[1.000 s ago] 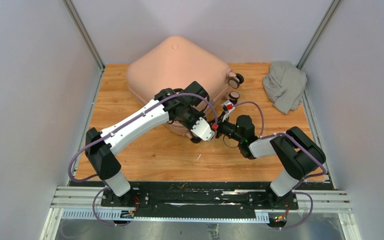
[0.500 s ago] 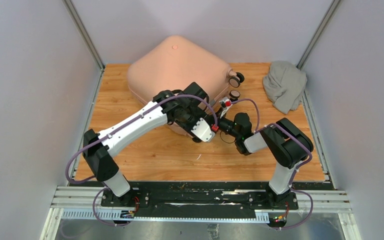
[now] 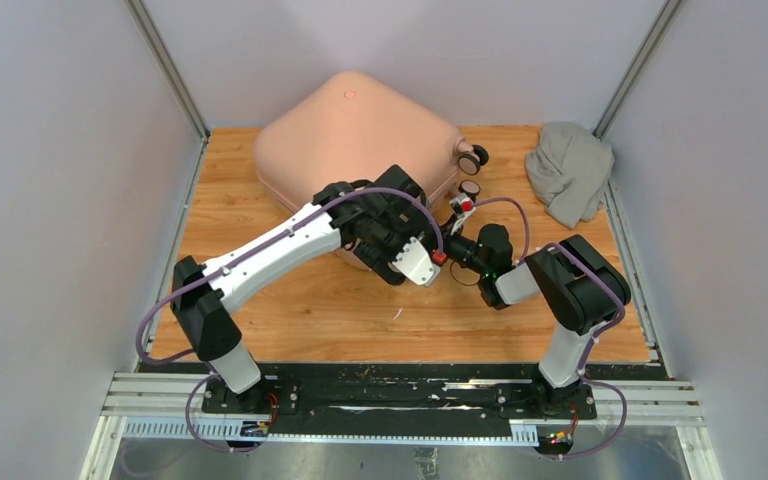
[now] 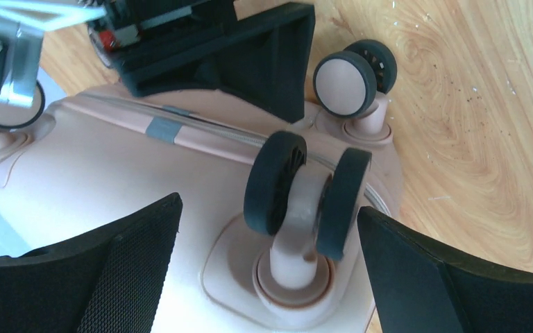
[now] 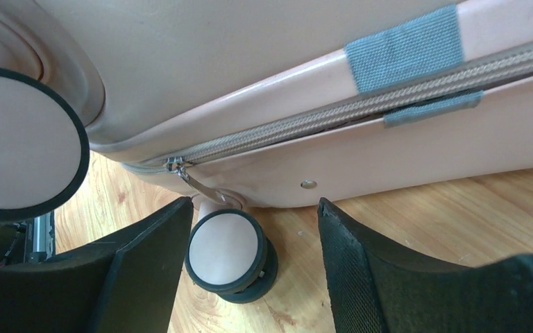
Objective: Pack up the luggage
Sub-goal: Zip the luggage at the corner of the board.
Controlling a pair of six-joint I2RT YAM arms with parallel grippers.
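**Ana:** Wide shot first: the wooden bench (image 3: 290,310) fills the floor of the booth, and the luggage (image 3: 350,130) sits at its far side, about centre. Pale pink shell, lying flat, halves together.

**Ben:** And turned corner-on to us, Ana, wheels pointing right. Both arms are in at that wheel end. The left arm (image 3: 270,245) reaches across from the near left, and the right arm (image 3: 580,290) is folded in tight from the near right.

**Ana:** Off in the far right corner lies a crumpled grey cloth (image 3: 568,170), well apart from the case.

**Ben:** Look at the left gripper (image 4: 269,208)! The jaws are spread wide, one on either side of a twin caster wheel (image 4: 305,191). There's daylight on one side only and it has hold of nothing.

**Ana:** The right gripper (image 5: 255,208) is parted too, Ben, and nothing is clamped there either. It's low by the bench, pointing at the side of the case, with a single caster wheel (image 5: 225,253) showing in the gap between its fingers.

**Ben:** Just above that wheel the zip pull (image 5: 191,180) dangles from the seam, close to one fingertip. From here I can't tell whether they touch.

**Ana:** A grey fabric tab (image 5: 406,48) crosses the zip further along.

**Ben:** And the smallest thing, up on top of the shell: the little round emblem (image 3: 350,94).
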